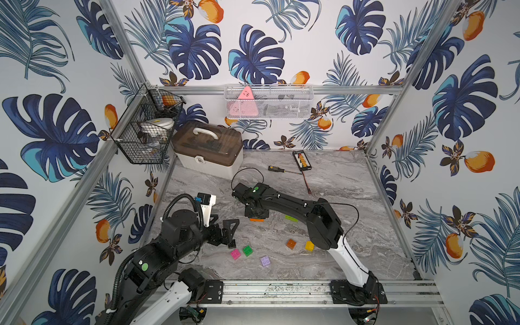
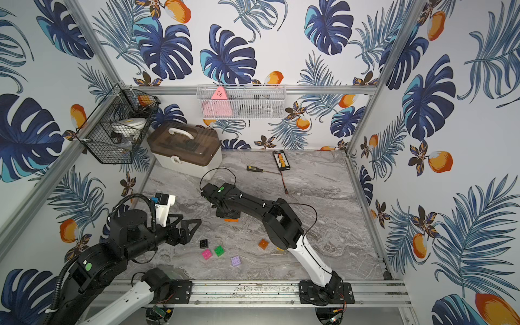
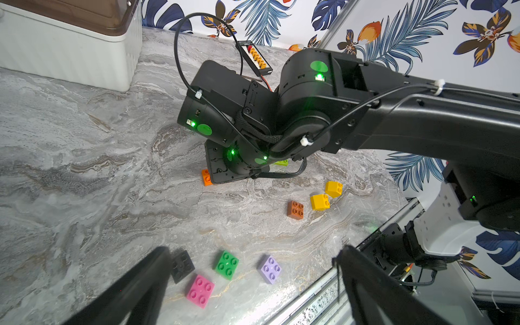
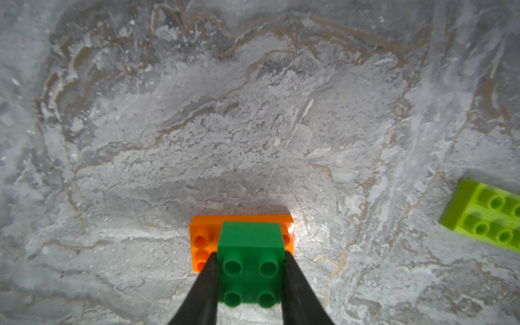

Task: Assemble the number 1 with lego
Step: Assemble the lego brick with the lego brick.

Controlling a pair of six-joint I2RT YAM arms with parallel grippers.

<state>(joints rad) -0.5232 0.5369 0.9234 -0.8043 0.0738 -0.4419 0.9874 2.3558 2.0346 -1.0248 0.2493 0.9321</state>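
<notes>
Marble tabletop [image 1: 351,197]: grey, veined, carrying every loose brick.
Right gripper [image 4: 250,254]: lowered near the table's middle, jaws pinching the dark green brick [image 4: 249,239] by two opposite sides, studs facing the wrist camera.
Orange brick [image 4: 201,239]: long, flat on the table, directly under the dark green brick, with studs showing on both sides of it. Whether the two are seated together cannot be told.
Lime brick [image 4: 486,216]: long, flat, studs up, lying apart from the orange brick.
Left gripper [image 3: 253,250]: jaws spread wide, nothing between them, hovering over the group near the front rail.
Front group: black brick [image 3: 182,266] and pink brick [image 3: 200,290] just beside each other; bright green brick [image 3: 227,264] and lilac brick [image 3: 270,268] near them, each separate.
Second group: brown brick [image 3: 295,209] near two yellow bricks [image 3: 320,202], beside the right arm.
Back of table: connector board [image 1: 301,160], screwdriver [image 1: 277,168] and storage box [image 1: 208,157], well apart from the bricks.
</notes>
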